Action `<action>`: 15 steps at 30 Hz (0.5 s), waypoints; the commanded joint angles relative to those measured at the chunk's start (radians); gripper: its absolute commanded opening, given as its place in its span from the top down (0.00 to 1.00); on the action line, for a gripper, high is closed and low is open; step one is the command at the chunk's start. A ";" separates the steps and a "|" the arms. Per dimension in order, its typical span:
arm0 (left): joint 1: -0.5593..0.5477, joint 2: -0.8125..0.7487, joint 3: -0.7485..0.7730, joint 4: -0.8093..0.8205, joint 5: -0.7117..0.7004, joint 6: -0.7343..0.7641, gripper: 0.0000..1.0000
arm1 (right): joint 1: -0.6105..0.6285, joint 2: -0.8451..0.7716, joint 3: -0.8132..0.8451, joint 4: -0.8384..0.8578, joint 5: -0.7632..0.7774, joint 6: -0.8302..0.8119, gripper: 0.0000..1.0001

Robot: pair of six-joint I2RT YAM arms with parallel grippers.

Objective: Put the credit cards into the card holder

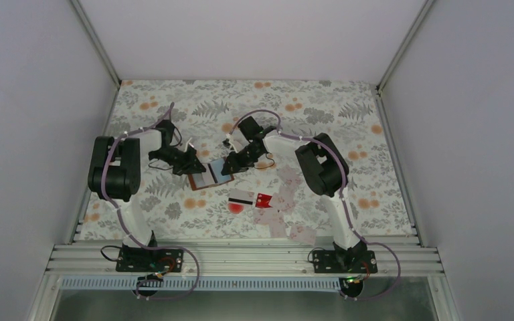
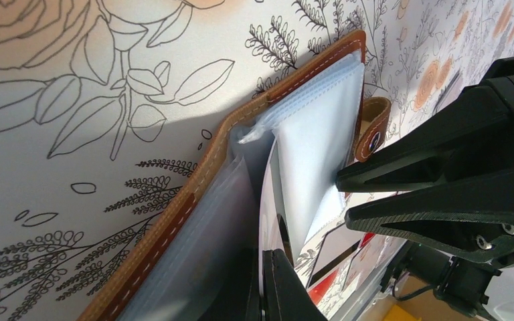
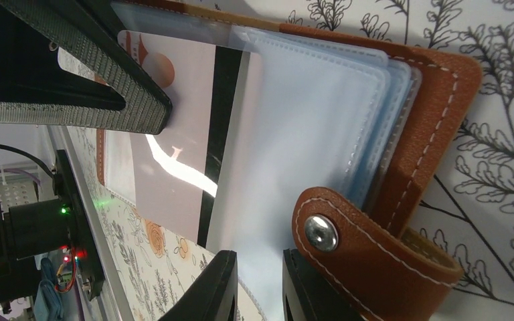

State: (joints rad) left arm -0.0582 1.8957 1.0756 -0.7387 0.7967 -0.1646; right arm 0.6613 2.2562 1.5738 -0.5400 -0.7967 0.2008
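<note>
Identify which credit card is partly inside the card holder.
The black-striped card, half inside the card holder; the other cards lie loose on the table.

Plain grey-white enclosure walls (image 1: 27, 100); floral-print tablecloth (image 1: 321, 107) over table; aluminium frame rails (image 1: 241, 257) along near edge; diffuse light.

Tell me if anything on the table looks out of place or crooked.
Two things. The loose cards lie strewn and overlapping in a ragged trail beside the right arm, not stacked. And in the open card holder, a striped card sits only partway in its clear sleeve, the plain end sticking out.
</note>
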 commanded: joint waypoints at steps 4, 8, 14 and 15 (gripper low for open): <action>-0.018 0.050 0.000 -0.029 -0.044 0.016 0.98 | -0.006 -0.027 -0.032 -0.010 0.045 -0.001 0.81; -0.025 0.065 0.016 -0.032 -0.039 0.016 0.98 | -0.005 -0.029 -0.033 -0.010 0.045 0.000 0.81; -0.026 0.073 0.019 -0.024 -0.048 0.015 0.98 | -0.008 -0.042 -0.030 -0.013 0.049 0.003 0.81; -0.027 0.070 0.017 -0.022 -0.049 0.014 0.98 | -0.008 -0.047 -0.028 -0.015 0.051 0.004 0.81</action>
State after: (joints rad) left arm -0.0704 1.9289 1.1034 -0.7536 0.8188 -0.1646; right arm 0.6590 2.2448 1.5612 -0.5381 -0.7898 0.2012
